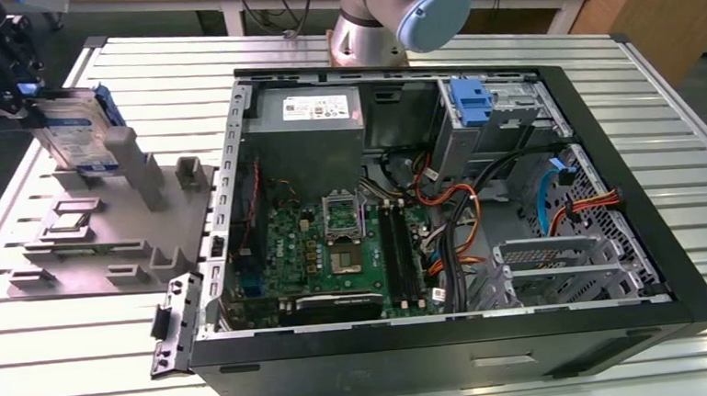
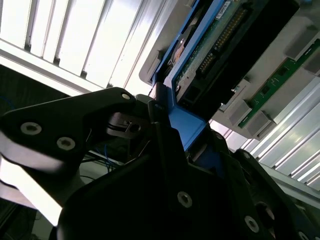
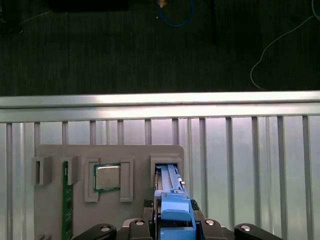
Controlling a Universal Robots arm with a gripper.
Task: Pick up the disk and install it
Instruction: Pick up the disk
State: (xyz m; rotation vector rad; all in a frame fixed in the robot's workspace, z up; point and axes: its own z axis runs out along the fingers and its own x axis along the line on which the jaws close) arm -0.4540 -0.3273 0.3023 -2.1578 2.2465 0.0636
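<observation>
Disk: grey metal drive with a blue-and-white label and a blue plastic carrier framing its edges.
Disk location: standing on edge at the slot of the grey fixture on the bench, to the exterior view's left of the open computer case.
Gripper: pinching the disk's upper carrier edge.
</observation>
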